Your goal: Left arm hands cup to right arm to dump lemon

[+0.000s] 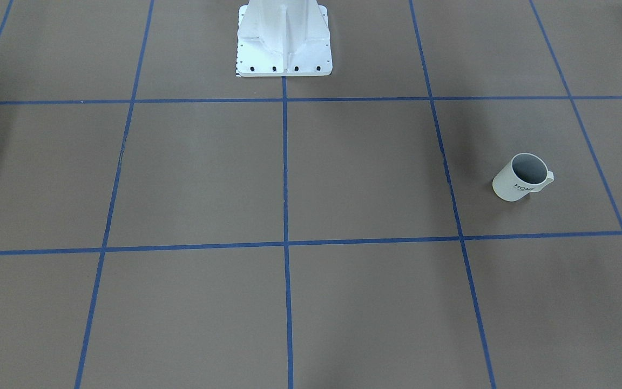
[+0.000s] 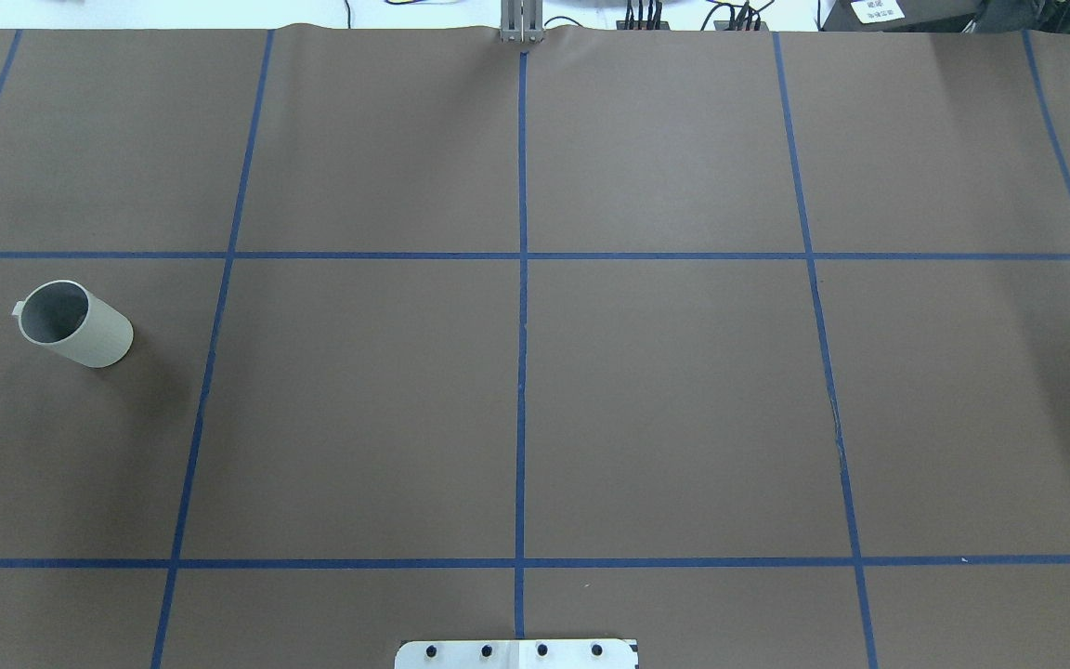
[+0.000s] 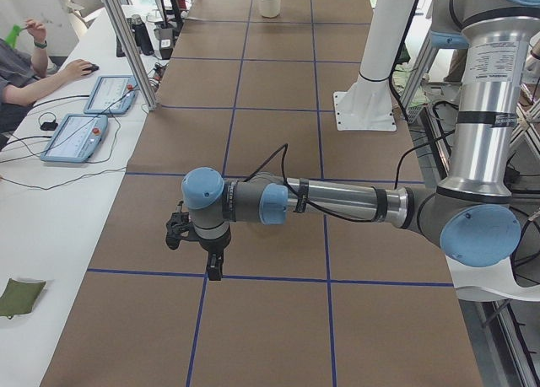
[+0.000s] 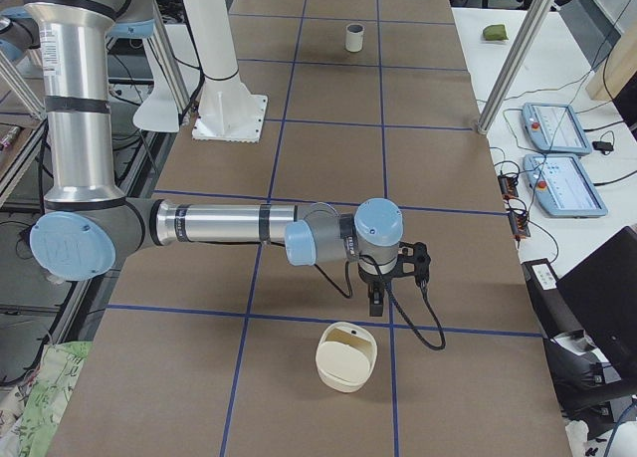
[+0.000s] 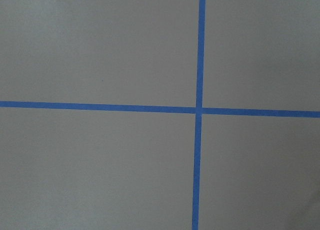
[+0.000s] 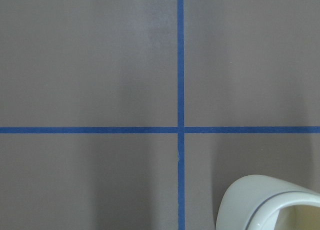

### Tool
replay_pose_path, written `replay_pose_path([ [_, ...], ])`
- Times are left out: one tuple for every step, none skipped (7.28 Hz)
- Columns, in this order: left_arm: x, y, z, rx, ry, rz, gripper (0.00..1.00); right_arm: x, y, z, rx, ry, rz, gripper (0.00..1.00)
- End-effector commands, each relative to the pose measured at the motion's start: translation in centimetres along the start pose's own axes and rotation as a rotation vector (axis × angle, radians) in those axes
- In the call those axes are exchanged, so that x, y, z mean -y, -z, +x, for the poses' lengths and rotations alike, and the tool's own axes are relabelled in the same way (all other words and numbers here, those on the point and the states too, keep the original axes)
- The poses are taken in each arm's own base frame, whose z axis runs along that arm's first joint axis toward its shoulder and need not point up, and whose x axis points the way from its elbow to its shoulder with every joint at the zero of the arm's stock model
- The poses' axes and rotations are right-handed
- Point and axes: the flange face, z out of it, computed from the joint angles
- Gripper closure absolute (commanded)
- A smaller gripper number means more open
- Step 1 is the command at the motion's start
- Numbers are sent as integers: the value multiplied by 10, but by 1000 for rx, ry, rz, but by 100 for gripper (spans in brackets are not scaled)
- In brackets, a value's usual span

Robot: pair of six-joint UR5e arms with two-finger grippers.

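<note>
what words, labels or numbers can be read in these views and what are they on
"HOM": black letters on the white mug, low on its side; the rest is out of sight.
Paper label beyond the table's far edge: too small to read.
Left arm's label: too blurred to read.

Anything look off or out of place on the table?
Nothing is spilled or tipped: the cup stands upright on the table. One oddity: no lemon shows in any view, and the part of the cup's inside that the front and overhead views show looks bare grey.
</note>
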Motion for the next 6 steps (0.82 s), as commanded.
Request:
replay_pose_path([
  [1, 1, 1, 0, 0, 1, 0, 0, 1, -2, 3, 3, 3, 0],
  [2, 6, 7, 1, -10, 11, 0, 1, 2, -3, 4, 6, 5, 0],
  [3, 10, 10, -3, -7, 18, 0, 6, 10, -12, 7, 24, 23, 0],
  [5, 22, 21, -3, -36, 46, 0, 9, 22, -25, 11, 49, 47, 0],
  [9, 24, 27, -6, -68, 78, 0, 9, 23, -27, 13, 50, 48, 0],
  [9, 28, 30, -10, -101, 114, 0, 16, 27, -37, 39, 58, 60, 0],
])
